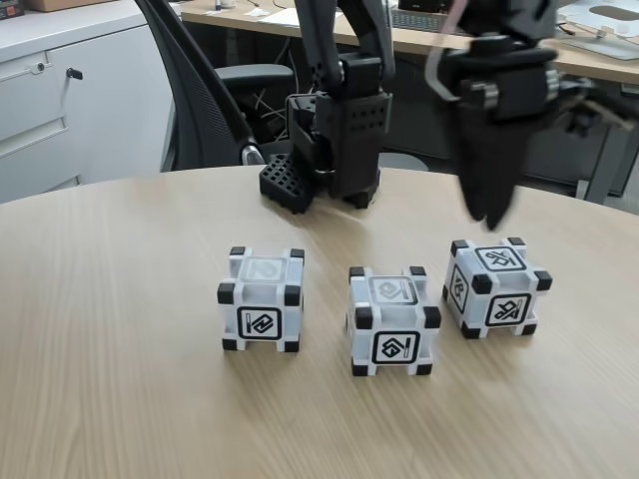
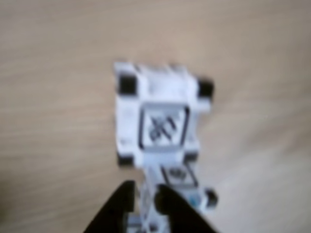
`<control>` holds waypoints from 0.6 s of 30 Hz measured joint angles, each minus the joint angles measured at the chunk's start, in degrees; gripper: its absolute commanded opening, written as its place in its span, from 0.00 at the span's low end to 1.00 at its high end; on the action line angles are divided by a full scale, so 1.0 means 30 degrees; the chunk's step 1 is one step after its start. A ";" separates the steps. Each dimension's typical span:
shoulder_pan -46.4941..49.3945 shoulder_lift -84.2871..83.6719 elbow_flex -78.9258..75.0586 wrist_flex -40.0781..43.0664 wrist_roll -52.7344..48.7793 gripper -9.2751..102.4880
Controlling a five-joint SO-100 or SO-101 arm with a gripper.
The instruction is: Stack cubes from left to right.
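**Three glyph cubes in a row, claw above the right one**

Three white plastic cubes with black corners sit apart on the wooden surface [image 1: 120, 299]: left [image 1: 262, 299], middle [image 1: 393, 319], right [image 1: 496, 286]. Each face bears a black-framed abstract glyph, no legible writing. The black claw [image 1: 489, 212] hovers over the right cube, tips together.

The arm [image 1: 344, 120] is matte black plastic throughout, with a boxy base [image 1: 344, 150] whose side is perforated with small holes. The tool [image 1: 491, 215] has dark, tapering fingers narrowing to blunt points, and a thin pale cable [image 1: 439, 45] loops near its upper housing.
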 measured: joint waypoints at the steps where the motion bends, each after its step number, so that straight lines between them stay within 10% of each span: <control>1: -0.0469 0.0000 0.0000 0.0000 0.0088 0.24; 8: -0.1289 -0.0088 0.0000 0.0000 0.0410 0.45; 18: -0.0732 -0.0410 0.0000 0.0000 0.0410 0.47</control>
